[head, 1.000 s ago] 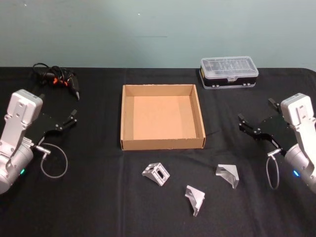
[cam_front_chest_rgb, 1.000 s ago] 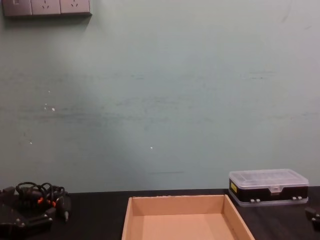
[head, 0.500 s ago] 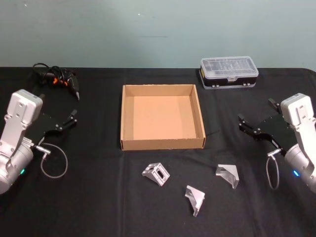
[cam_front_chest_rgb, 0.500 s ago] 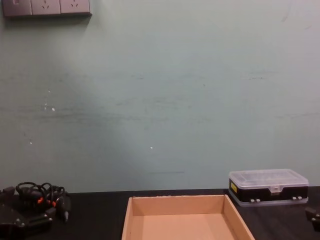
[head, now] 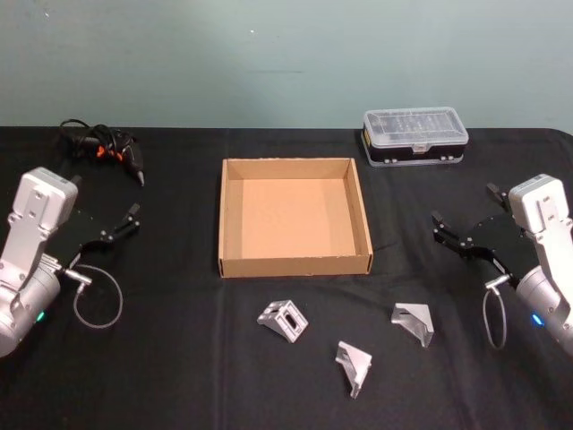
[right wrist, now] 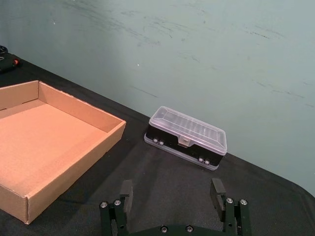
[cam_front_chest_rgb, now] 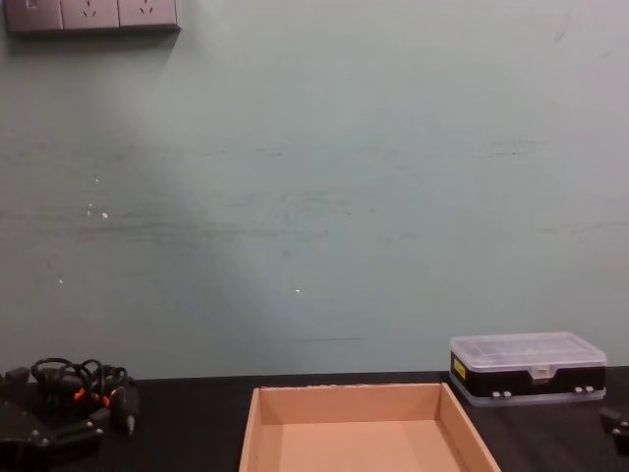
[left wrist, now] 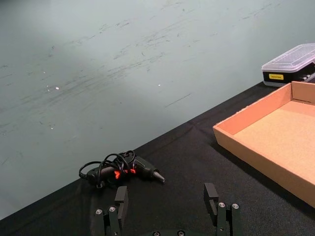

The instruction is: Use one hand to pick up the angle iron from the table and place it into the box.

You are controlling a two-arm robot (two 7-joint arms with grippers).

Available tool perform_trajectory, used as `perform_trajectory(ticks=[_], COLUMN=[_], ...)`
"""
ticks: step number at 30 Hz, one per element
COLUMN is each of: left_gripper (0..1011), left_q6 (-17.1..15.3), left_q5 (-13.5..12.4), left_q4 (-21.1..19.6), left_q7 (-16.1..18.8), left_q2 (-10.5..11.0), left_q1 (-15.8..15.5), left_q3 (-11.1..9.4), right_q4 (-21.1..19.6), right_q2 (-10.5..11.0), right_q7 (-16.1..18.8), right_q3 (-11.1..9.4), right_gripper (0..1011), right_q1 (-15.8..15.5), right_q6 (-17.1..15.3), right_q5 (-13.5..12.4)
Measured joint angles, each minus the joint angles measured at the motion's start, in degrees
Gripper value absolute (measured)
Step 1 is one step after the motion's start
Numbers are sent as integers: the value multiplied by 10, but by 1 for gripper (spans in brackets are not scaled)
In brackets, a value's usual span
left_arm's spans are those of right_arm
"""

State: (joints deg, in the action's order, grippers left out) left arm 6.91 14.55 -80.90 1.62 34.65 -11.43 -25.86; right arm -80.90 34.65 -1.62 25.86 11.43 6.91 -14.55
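Head view: high and set back, facing forward and down over the whole table [head: 179, 358], from its left edge to its right.
Chest view: low, facing level across the far table to the wall [cam_front_chest_rgb: 314, 197].
Left wrist view: close behind the left claw [left wrist: 166, 189], facing far and rightward.
Right wrist view: close behind the right claw [right wrist: 172, 184], facing far and leftward.
Shared: the box [head: 294, 263] and the clear-lidded case [head: 414, 134] show in all four.

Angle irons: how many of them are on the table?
3, all on the table before the box: left angle iron, middle angle iron nearest the robot, right angle iron. None seems hidden.
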Motion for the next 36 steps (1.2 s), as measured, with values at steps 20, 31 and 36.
perform_trajectory(ticks=[20, 31, 36], left_gripper=[1011, 1011, 1011], left_q6=[0, 0, 0], left_q5=[0, 0, 0], left_q4=[0, 0, 0], left_q7=[0, 0, 0], left_q2=[0, 0, 0], left_q1=[0, 0, 0], left_q3=[0, 0, 0], right_q4=[0, -48, -108], right_q2=[0, 12, 33], right_q7=[0, 5, 21], right_q3=[0, -20, -37], right_gripper=[1003, 1003, 1003], right_q1=[0, -33, -74], right_q6=[0, -2, -29], right_q5=[0, -9, -28])
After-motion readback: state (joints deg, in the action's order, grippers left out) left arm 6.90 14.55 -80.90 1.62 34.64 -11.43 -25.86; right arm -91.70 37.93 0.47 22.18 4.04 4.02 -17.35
